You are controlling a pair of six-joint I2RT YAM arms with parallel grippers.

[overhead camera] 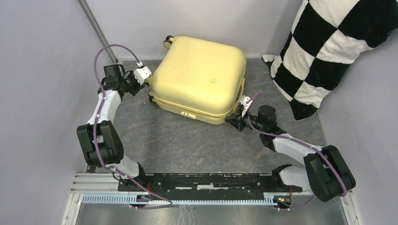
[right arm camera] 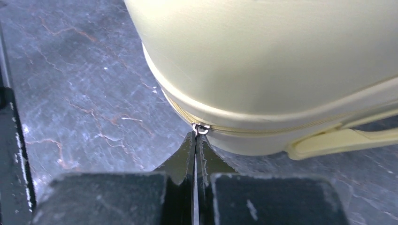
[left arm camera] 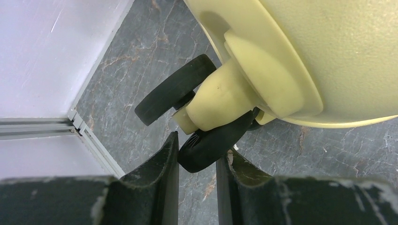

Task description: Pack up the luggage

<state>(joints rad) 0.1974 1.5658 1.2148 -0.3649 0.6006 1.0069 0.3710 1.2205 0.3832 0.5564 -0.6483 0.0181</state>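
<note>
The pale-yellow luggage [overhead camera: 202,77] lies flat and closed on the grey marbled floor, towards the back. My left gripper [overhead camera: 142,76] is at its left corner. In the left wrist view the left gripper [left arm camera: 202,144] has its jaws closed against a black caster wheel [left arm camera: 211,143], whose twin wheel [left arm camera: 173,89] sits beyond the yellow caster housing [left arm camera: 220,98]. My right gripper [overhead camera: 235,120] is at the front right corner. In the right wrist view the right gripper [right arm camera: 196,138] is shut on the zipper pull [right arm camera: 201,129], beside the yellow side handle [right arm camera: 338,140].
A black-and-white checkered pillow [overhead camera: 328,47] leans against the wall at the back right, close to the luggage. White walls enclose the floor on the left [overhead camera: 42,70] and the back. A wall corner with a metal frame [left arm camera: 89,136] is just left of my left gripper.
</note>
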